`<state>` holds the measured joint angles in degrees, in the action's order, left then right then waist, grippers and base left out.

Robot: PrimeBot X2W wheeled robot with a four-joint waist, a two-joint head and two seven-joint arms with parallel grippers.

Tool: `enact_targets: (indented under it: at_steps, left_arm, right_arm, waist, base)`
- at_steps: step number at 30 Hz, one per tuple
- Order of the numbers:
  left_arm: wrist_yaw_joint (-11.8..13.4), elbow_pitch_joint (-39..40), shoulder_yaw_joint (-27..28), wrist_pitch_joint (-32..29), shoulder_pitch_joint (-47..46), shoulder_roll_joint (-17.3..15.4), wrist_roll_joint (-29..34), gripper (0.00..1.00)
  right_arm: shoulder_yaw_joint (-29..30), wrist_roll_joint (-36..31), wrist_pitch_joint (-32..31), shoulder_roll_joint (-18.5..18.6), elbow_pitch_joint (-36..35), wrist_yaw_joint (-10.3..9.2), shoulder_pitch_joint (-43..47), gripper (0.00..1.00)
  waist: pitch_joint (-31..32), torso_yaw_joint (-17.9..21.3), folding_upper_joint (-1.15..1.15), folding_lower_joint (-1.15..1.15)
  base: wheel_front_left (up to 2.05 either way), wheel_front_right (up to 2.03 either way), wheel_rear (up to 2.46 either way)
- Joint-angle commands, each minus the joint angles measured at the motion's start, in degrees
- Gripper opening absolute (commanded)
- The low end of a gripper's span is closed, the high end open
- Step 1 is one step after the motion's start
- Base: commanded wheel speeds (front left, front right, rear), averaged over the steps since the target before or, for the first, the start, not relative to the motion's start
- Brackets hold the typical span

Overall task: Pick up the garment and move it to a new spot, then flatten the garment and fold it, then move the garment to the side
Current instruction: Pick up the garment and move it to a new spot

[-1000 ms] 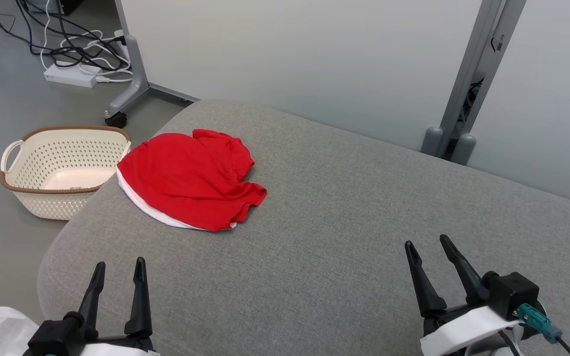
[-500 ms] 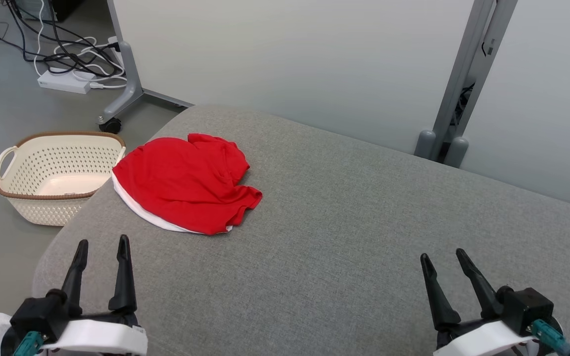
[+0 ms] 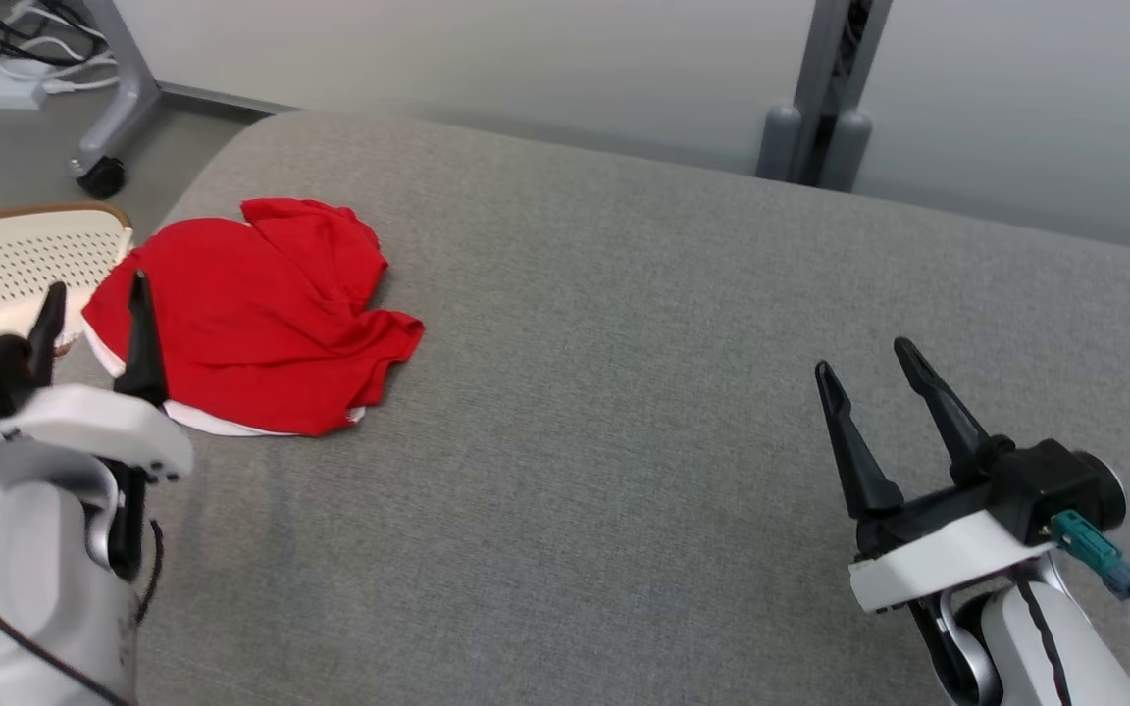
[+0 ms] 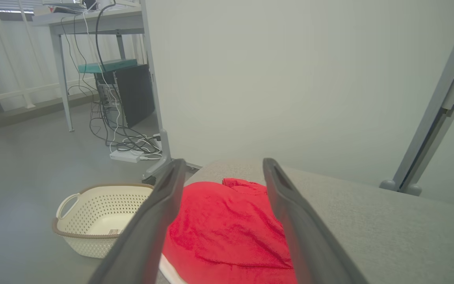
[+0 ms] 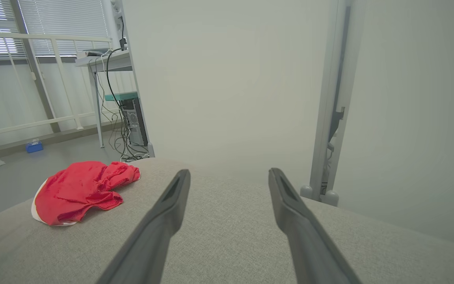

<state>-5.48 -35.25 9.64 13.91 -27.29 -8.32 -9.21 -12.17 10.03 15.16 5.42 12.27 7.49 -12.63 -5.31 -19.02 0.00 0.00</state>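
The garment (image 3: 261, 304) is a crumpled red piece with a white edge, lying on the grey cushioned surface (image 3: 624, 343) near its far left corner. In the left wrist view the garment (image 4: 227, 232) lies ahead between and beyond the fingers. My left gripper (image 3: 94, 299) is open, raised at the garment's left edge with nothing between its fingers. At the lower right my right gripper (image 3: 864, 358) hangs open and empty over bare cushion, well away from the garment (image 5: 81, 189).
A cream perforated basket (image 3: 6, 265) with a brown rim stands on the floor just left of the cushion; the basket (image 4: 101, 213) looks empty. A wheeled panel foot (image 3: 109, 118) and cables lie behind it. A pale wall and grey post (image 3: 820, 88) bound the far side.
The head camera has tilted down and turned right, shifting the whole scene left. My left gripper has risen and come forward up to the garment's left edge. Both grippers stay open.
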Motion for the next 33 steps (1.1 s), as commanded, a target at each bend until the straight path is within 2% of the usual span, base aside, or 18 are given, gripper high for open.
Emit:
enact_targets:
  at_steps: [1, 5, 8, 13, 21, 33]
  left_arm:
    - [0.0, -2.0, 0.1, -0.7, -3.2, -1.1, -0.1, 1.0]
    - [-0.2, -14.0, -0.6, -5.5, -12.3, -3.7, 0.0, 1.0]
    - [-1.1, -23.9, -1.7, -12.8, -20.4, -6.2, -0.9, 1.0]
    - [-1.4, -32.3, -2.1, -20.4, -27.1, -8.2, -1.9, 1.0]
    - [0.6, -36.8, -2.3, -26.3, -32.4, -10.9, -2.4, 1.0]
    - [4.1, -38.4, -2.4, -32.4, -33.0, -11.9, -3.5, 1.0]
  right_arm:
    - [-0.3, -0.3, 0.1, 0.4, -0.1, 0.01, -1.2, 1.0]
    - [-2.0, -0.5, 0.1, 1.1, -1.0, 0.01, -4.6, 1.0]
    - [-3.2, -0.4, 0.1, 0.9, -1.6, 0.01, -6.6, 1.0]
    - [-4.5, -0.1, 0.1, 0.6, -1.3, 0.01, -7.9, 1.0]
    - [-5.0, -0.2, 0.1, 0.0, -1.6, 0.01, -9.3, 1.0]
    - [-4.3, 0.4, 0.1, -0.6, -2.1, 0.01, -9.8, 1.0]
  waist:
    - [-4.4, 3.5, 0.0, 0.0]
    - [-8.1, 5.6, 0.0, 0.0]
    - [-11.2, 7.3, 0.0, 0.0]
    - [-14.5, 9.3, 0.0, 0.0]
    - [-18.1, 11.9, 0.0, 0.0]
    - [-19.8, 14.0, 0.0, 0.0]
  base:
    - [0.0, 0.0, 0.0]
    - [0.0, 0.0, 0.0]
    - [0.0, 0.0, 0.0]
    - [0.0, 0.0, 0.0]
    - [0.0, 0.0, 0.0]
    - [0.0, 0.0, 0.0]
